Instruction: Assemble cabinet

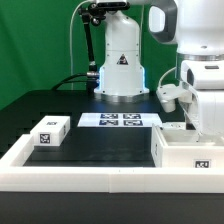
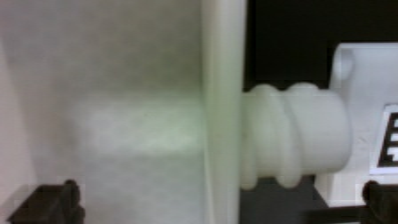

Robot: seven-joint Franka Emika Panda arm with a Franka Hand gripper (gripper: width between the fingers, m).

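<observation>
The fingers point(image 2: 50, 203) of the gripper point(image 2: 206, 198) show in the wrist view as two dark tips set wide apart, one at each side of the picture, with white parts filling the space between them. Whether either tip touches those parts cannot be told. Between the tips stands a broad, flat, matte white panel point(image 2: 107, 110), very close and blurred. Against its edge sits a ribbed white cylindrical piece point(image 2: 285, 135), and beyond that piece is the corner of a black-and-white marker tag point(image 2: 388, 140). In the exterior view the cabinet point(image 1: 182, 148), a large matte white box-shaped body with a small square tag on its front face, sits on the black table point(image 1: 100, 148) at the exterior view's right. It lies just behind the low white border frame point(image 1: 100, 182) and under the bulky white arm point(image 1: 200, 80), whose wrist hangs close above it. A small white block point(image 1: 50, 132), carrying its own tag on its front face, lies well apart at the exterior view's left, near the frame's side rail. Between the two and farther back, the marker board point(image 1: 120, 120) lies flat on the table. Behind it rises the arm's white conical base point(image 1: 122, 62), in front of a green backdrop point(image 1: 40, 40).
</observation>
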